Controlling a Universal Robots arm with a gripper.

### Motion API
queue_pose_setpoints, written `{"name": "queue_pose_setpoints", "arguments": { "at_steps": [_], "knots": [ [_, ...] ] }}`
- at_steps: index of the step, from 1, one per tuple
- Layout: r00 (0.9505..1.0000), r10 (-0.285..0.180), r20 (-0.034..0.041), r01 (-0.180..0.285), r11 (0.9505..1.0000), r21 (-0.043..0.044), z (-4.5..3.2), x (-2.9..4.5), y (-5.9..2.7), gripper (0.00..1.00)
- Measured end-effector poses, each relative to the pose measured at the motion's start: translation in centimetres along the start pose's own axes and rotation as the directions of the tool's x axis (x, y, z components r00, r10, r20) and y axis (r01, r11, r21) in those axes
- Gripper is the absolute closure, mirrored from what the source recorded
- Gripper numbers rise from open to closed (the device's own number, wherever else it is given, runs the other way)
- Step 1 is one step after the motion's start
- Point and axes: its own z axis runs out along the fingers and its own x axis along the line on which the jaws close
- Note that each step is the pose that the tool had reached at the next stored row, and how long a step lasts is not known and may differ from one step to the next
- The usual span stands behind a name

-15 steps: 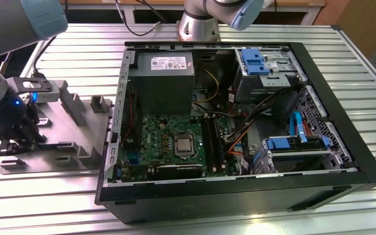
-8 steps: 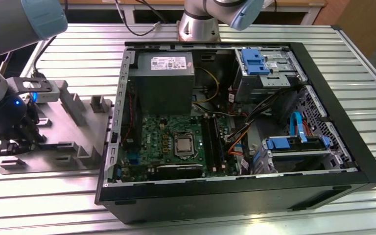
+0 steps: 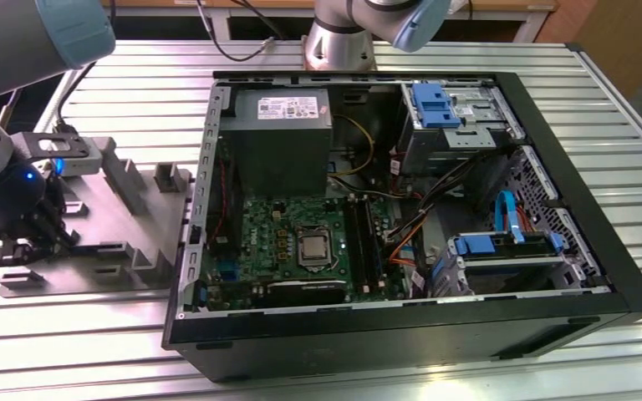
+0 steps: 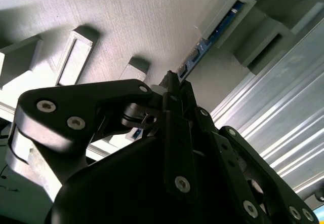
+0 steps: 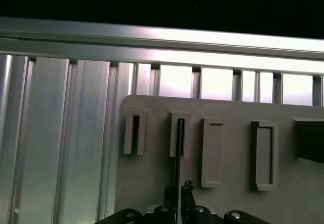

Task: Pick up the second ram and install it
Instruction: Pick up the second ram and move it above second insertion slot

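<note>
Black claw (image 5: 179, 192) appears pressed together on the second ram (image 4: 205, 44), a thin blue-green memory stick standing on edge in the slots of a grey plastic fixture plate (image 5: 152, 173) on the ribbed aluminium table (image 5: 61, 133). Risk: a skewed lift could bind the stick in its slots or let it slip from the narrow grip. The print on the white label of the grey power-supply box (image 3: 280, 106) is too small to read.

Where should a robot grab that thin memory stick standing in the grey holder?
Probably by its free upper edge, pinching the two flat faces and coming straight down from above. The second ram stands on edge, slotted into blocks of the grey fixture, so its lower edge is boxed in.
</note>
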Motion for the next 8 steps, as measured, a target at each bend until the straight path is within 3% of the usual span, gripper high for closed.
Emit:
{"name": "queue_pose_setpoints", "arguments": {
  "at_steps": [8],
  "knots": [
    [1.0,0.0,-0.0001,0.0,1.0,-0.0001,-0.02,0.02,0.0,0.81]
  ]
}}
